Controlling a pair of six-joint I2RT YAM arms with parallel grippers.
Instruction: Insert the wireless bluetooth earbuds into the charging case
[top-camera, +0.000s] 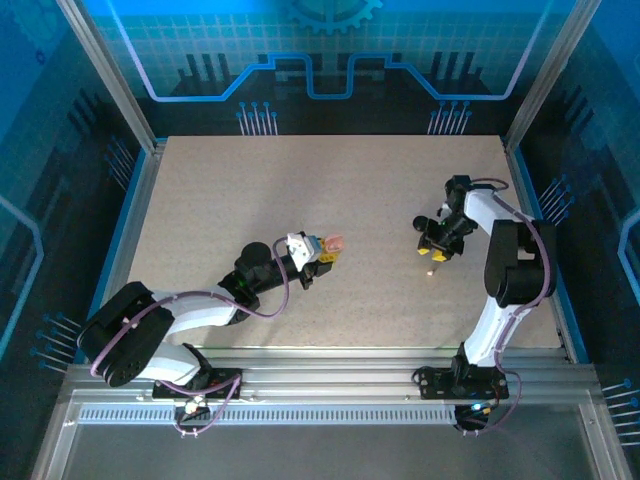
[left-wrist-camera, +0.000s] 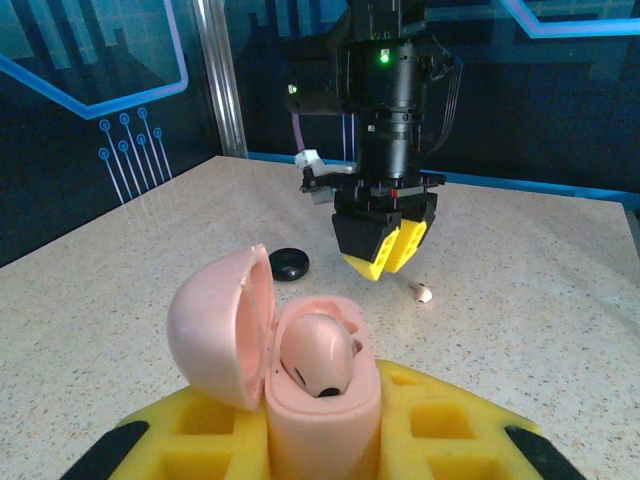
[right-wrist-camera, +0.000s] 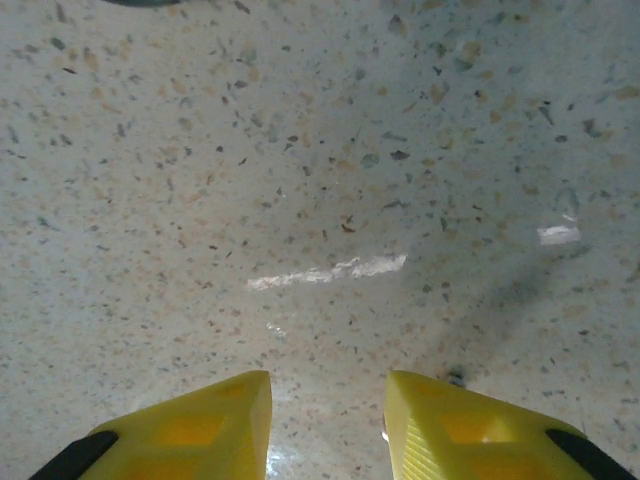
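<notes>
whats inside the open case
One pink earbud sits in the case. Any second slot is hidden behind that earbud and the case wall, so I can't tell if it's empty.

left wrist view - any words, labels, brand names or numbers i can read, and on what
None can be read.
pale pink round charging case: blank
black-and-yellow right gripper: no label, only a green light above it
blue back wall: line graphics only, no letters
</notes>
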